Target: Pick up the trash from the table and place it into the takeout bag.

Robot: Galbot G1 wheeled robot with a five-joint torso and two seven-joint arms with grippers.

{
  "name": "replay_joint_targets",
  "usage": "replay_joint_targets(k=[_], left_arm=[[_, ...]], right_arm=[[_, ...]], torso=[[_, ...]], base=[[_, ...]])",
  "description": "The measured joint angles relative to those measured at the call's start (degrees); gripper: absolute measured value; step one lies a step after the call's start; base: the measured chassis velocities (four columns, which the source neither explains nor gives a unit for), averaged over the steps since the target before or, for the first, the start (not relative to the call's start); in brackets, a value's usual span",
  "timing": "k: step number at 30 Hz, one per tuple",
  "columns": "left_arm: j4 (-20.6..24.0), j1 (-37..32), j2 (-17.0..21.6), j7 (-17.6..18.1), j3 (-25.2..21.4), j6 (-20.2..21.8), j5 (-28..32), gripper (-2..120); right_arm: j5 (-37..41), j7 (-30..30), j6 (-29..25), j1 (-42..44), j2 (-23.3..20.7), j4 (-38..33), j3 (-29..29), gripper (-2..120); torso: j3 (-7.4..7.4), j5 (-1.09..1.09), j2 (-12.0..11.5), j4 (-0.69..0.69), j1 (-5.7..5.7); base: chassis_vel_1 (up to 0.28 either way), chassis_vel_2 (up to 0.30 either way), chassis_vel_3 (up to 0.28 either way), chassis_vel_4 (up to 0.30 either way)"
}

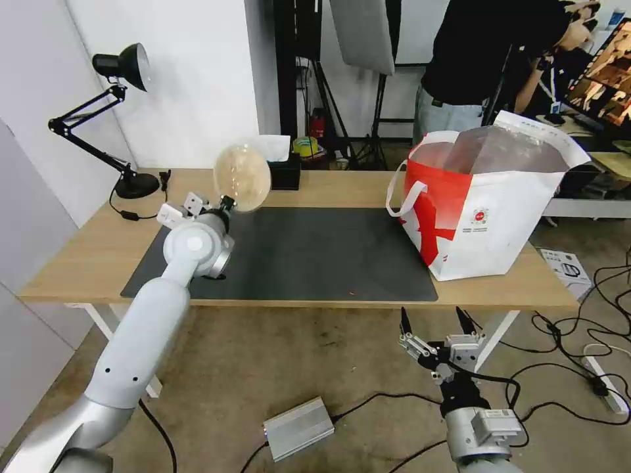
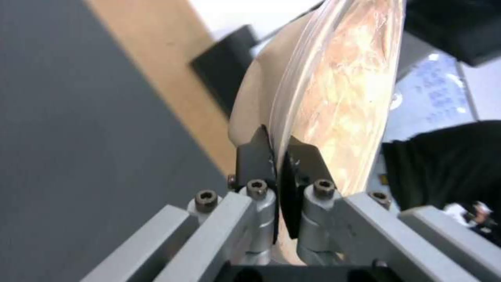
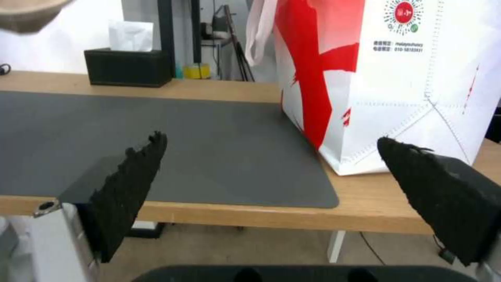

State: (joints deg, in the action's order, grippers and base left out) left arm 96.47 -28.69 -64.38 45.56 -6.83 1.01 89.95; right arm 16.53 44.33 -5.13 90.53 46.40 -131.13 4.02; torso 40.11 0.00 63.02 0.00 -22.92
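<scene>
The beige lidded bowl (image 1: 242, 177) is lifted clear above the table (image 1: 79, 256), tipped on edge over the back left corner of the dark grey mat (image 1: 302, 253). The left pincer (image 2: 278, 156) is clamped on its rim. The black tissue box (image 1: 284, 172) stands just behind. The red-and-white takeout bag (image 1: 490, 217) stands on the table's right end. The right pincer (image 1: 438, 323) hangs spread wide, below the table's front edge.
</scene>
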Motion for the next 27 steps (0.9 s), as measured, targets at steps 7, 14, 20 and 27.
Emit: replay_joint_targets(k=[7,14,20,27], left_arm=[[1.3,4.6,0.5,-1.7,3.2,-0.9,1.4,0],[0.3,9.6,-0.1,-3.2,7.9,-2.4,1.8,0],[-2.4,13.6,-2.8,-3.9,11.6,-2.7,1.6,0],[-7.0,18.5,-6.2,-4.2,16.9,-3.7,1.0,0]], right_arm=[[0.0,0.0,0.0,0.0,0.0,0.0,0.0,100],[0.0,0.0,0.0,0.0,0.0,0.0,0.0,100],[0.0,0.0,0.0,0.0,0.0,0.0,0.0,100],[0.0,0.0,0.0,0.0,0.0,0.0,0.0,100]], torso=[[0.0,0.0,0.0,0.0,0.0],[0.0,0.0,0.0,0.0,0.0],[0.0,0.0,0.0,0.0,0.0],[0.0,0.0,0.0,0.0,0.0]], base=[[0.0,0.0,0.0,0.0],[0.0,0.0,0.0,0.0],[0.0,0.0,0.0,0.0],[0.0,0.0,0.0,0.0]])
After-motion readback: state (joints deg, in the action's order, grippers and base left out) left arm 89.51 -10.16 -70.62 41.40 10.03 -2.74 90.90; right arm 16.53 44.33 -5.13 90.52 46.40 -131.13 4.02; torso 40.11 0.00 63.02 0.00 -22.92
